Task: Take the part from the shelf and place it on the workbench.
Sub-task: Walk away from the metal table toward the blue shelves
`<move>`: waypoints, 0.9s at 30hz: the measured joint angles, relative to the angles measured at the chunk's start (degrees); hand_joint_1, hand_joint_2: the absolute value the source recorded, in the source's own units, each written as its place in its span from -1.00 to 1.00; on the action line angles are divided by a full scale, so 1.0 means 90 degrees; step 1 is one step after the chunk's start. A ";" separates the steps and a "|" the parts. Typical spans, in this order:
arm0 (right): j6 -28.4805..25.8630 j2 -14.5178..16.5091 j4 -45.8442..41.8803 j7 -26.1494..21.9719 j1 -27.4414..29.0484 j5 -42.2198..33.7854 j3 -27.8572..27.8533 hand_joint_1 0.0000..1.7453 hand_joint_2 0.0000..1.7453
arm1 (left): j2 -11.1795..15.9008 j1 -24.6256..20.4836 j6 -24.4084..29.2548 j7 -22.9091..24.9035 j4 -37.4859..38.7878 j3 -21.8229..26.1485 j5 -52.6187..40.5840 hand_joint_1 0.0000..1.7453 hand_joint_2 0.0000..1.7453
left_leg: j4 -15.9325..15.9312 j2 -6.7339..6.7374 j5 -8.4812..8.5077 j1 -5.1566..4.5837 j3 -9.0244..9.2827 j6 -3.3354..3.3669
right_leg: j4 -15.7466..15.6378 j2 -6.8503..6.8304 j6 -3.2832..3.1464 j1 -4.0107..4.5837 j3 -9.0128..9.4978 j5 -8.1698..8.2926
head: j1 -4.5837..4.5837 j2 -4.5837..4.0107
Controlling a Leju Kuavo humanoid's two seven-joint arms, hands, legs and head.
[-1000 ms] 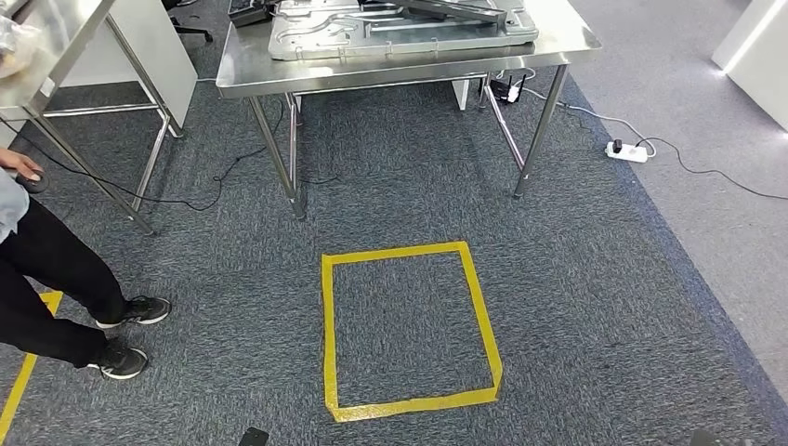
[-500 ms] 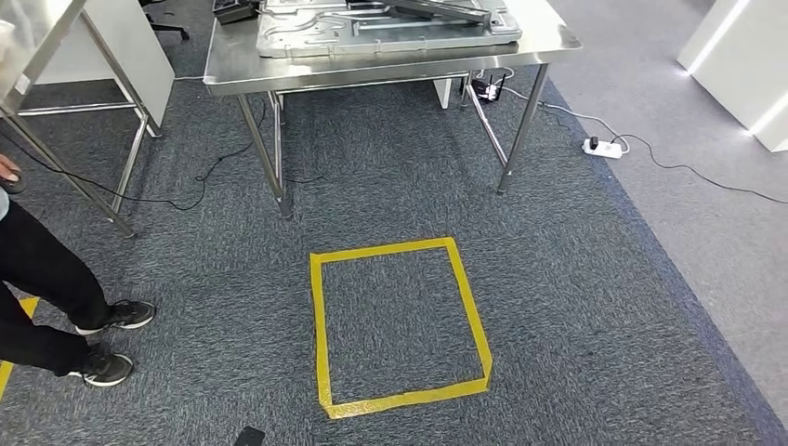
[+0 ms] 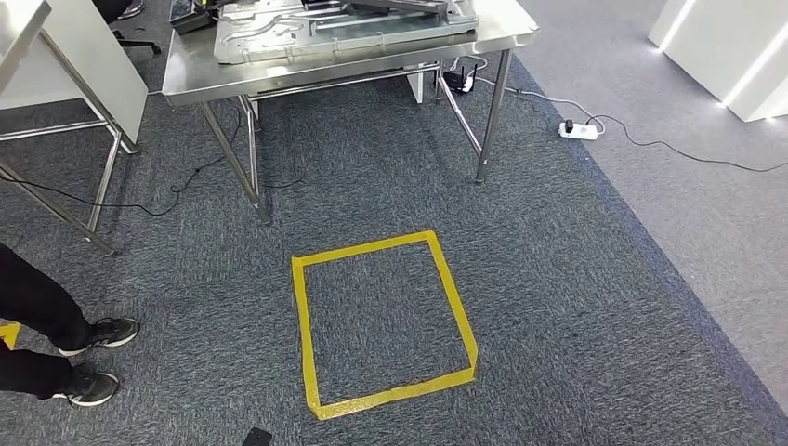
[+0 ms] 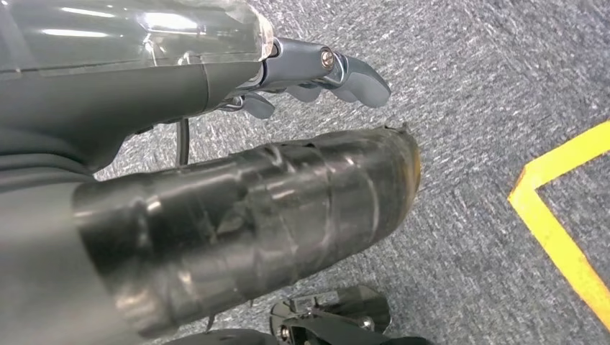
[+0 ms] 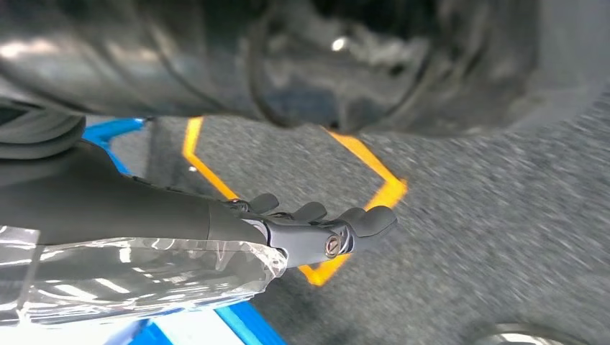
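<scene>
The steel workbench (image 3: 353,70) stands at the top of the head view, and a large flat grey metal part (image 3: 344,28) lies on it. My left hand (image 4: 316,65) hangs over the carpet with its fingers stretched out and its thick tape-wrapped thumb beside them, and it holds nothing. My right hand (image 5: 316,230) also hangs over the carpet, its fingers straight and empty. Part of a metal shelf frame (image 3: 56,56) shows at the far left.
A yellow tape square (image 3: 367,248) marks the carpet in front of the bench. A person's legs and black shoes (image 3: 102,333) stand at the left edge. Cables and a white power strip (image 3: 576,130) lie right of the bench. A white cabinet (image 3: 725,46) stands at the far right.
The whole head view has shifted: bench, tape square and person have slid left, so the camera has moved. Less of the person shows now.
</scene>
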 joint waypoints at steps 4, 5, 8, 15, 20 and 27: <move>0.0200 0.0110 0.0081 0.0106 -0.0005 0.0144 -0.0004 -1.00 -1.00 | 0.0007 0.0011 0.0001 -0.0005 0.0000 0.0014 -0.0001 -1.00 -1.00 | -0.1479 -0.0209 0.0775 -0.0018 0.0727 0.0149 | 0.0009 0.0183 0.0037 0.0029 -0.0002 0.0037 | 0.0002 -0.0001; 0.0239 0.0149 0.0098 0.0122 -0.0010 0.0220 -0.0002 -1.00 -1.00 | 0.0010 0.0011 0.0001 -0.0005 0.0000 0.0026 0.0001 -1.00 -1.00 | -0.1774 -0.0286 0.0858 -0.0029 0.0854 0.0179 | 0.0012 0.0219 0.0067 0.0029 -0.0016 0.0054 | 0.0002 -0.0001; 0.0385 0.0219 0.0144 0.0147 0.0003 0.0457 0.0029 -1.00 -1.00 | 0.0010 0.0013 -0.0001 -0.0016 0.0000 0.0056 0.0002 -1.00 -1.00 | -0.1952 -0.0294 0.0898 -0.0049 0.0895 0.0224 | -0.0010 0.0314 0.0185 0.0016 -0.0056 0.0116 | 0.0002 -0.0001; 0.1152 0.0235 0.0202 -0.0255 0.0012 0.0706 0.0190 -1.00 -1.00 | -0.0005 0.0033 -0.0039 -0.0155 0.0000 0.0120 0.0067 -1.00 -1.00 | -0.2055 0.0084 0.1036 -0.0032 0.0862 0.0363 | 0.1700 -0.0045 0.0299 0.0030 -0.0789 -0.0793 | 0.0021 -0.0001; 0.1238 0.0231 0.0229 -0.0297 0.0005 0.0801 0.0260 -1.00 -1.00 | -0.0014 0.0010 -0.0041 -0.0185 0.0000 0.0132 0.0066 -1.00 -1.00 | -0.1956 0.0262 0.0963 -0.0063 0.0861 0.0275 | 0.0160 -0.0313 0.0250 0.0046 0.0103 -0.0110 | 0.0018 -0.0001; 0.1234 0.0225 0.0251 -0.0221 -0.0004 0.0899 0.0365 -1.00 -1.00 | -0.0024 -0.0014 -0.0041 -0.0142 0.0000 0.0136 0.0025 -1.00 -1.00 | -0.1275 0.0110 0.0461 -0.0038 0.0598 0.0063 | -0.0134 -0.0174 0.0029 0.0029 0.0166 -0.0012 | 0.0008 -0.0001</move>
